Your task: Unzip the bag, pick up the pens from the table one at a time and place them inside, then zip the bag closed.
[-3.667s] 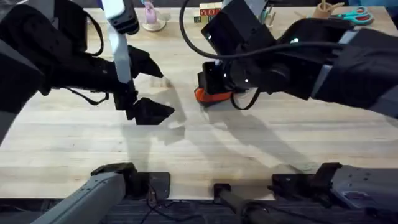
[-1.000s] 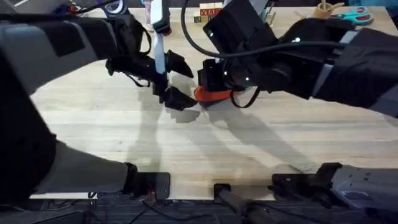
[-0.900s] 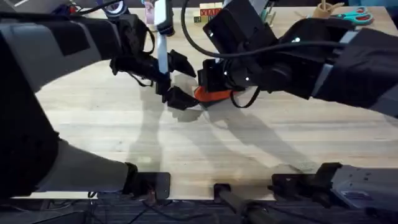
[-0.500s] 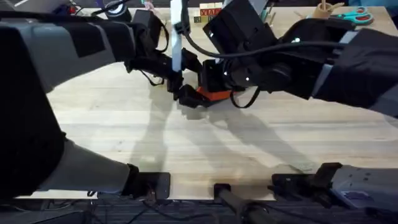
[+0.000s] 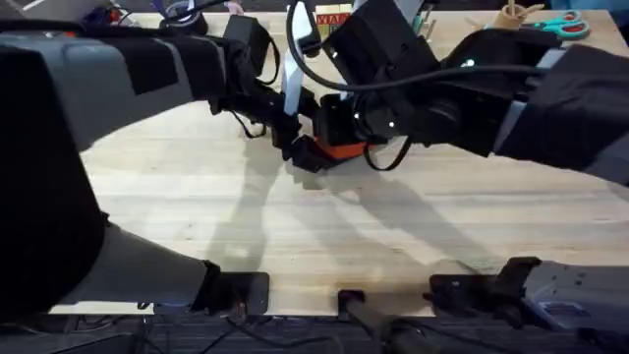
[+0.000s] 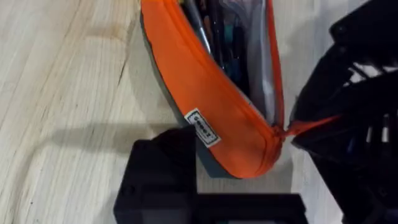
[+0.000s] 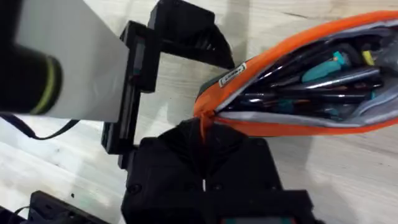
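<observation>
Since the bag (image 6: 211, 124) is soft fabric, I expect it to be light, floppy and prone to sliding or folding on the counter (image 5: 413, 236) unless one end is pinned. It lies on the wood toward the far middle, between the two arms. Its zipper is open along the top, and inside I see several pens (image 7: 311, 84) lying lengthwise against the pale lining, dark barrels with some teal and a touch of yellow. I cannot count them exactly.

My right end effector (image 7: 203, 127) is closed on the orange tab (image 6: 311, 124) at the end of the bag, which looks like the zipper pull, though I cannot be sure. That thin tab seems the best hold for drawing the zipper; the cloth wall would just bunch.

My left end effector (image 6: 186, 177) sits just beside the bag's long side near the small white label (image 6: 202, 126); it is wide open. I judge the opposite end needs bracing while the zipper is drawn.
</observation>
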Robot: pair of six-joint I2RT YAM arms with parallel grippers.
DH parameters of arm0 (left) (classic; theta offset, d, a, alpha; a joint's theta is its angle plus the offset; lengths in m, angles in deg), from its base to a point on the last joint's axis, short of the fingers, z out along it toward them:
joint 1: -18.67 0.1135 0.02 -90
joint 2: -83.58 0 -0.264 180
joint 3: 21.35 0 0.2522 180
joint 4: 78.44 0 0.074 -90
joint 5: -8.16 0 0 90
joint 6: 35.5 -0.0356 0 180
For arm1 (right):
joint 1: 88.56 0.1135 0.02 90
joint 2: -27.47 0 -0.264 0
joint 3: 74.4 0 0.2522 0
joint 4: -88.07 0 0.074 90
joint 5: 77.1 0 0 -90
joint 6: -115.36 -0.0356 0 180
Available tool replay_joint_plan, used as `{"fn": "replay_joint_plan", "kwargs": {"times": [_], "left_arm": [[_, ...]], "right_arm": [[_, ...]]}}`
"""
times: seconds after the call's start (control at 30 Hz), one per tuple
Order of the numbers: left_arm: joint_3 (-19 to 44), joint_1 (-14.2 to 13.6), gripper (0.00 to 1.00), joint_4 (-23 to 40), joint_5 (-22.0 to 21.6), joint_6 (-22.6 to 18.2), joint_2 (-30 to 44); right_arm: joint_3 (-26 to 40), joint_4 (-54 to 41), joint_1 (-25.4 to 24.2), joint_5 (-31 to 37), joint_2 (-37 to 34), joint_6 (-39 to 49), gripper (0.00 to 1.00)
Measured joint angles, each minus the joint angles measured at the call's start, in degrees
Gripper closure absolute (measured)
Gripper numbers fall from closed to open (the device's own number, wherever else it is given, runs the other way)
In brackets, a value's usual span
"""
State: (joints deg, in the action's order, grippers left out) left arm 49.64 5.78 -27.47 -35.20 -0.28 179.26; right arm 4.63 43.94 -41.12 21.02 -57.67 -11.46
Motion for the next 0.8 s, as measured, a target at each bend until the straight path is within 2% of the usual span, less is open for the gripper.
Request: {"fn": "replay_joint_plan", "kwargs": {"times": [0.23,0.27,0.33,0.4,0.47,0.53,0.63,0.8], "left_arm": [[0.0,0.0,0.006,-0.22,-0.01,0.37,0.01],[0.0,0.0,0.035,-0.22,-0.01,0.42,-0.01],[0.0,0.0,0.148,-0.2,-0.07,0.52,-0.01],[0.0,0.0,0.342,-0.31,-0.24,0.6,-0.01],[0.0,0.04,0.588,-0.68,-0.62,0.79,-0.01],[0.0,0.07,0.771,-0.85,-0.65,0.78,0.0],[0.0,0.04,0.927,-0.8,-0.3,0.81,-0.01],[0.0,0.0,0.949,-0.81,-0.23,0.87,-0.01]], "right_arm": [[0.0,0.0,0.0,0.0,-0.01,0.0,0.971],[0.0,0.0,0.0,0.0,-0.01,0.0,0.971],[0.0,0.0,0.0,0.0,0.0,0.0,0.971],[0.0,0.0,0.0,0.0,-0.01,0.0,0.971],[0.0,0.0,0.0,-0.02,0.01,0.0,0.971],[0.0,0.12,0.0,0.0,0.0,0.0,0.971],[-0.05,0.31,-0.03,0.02,-0.01,0.0,0.971],[-0.11,0.37,-0.11,0.0,0.01,0.0,0.971]]}}
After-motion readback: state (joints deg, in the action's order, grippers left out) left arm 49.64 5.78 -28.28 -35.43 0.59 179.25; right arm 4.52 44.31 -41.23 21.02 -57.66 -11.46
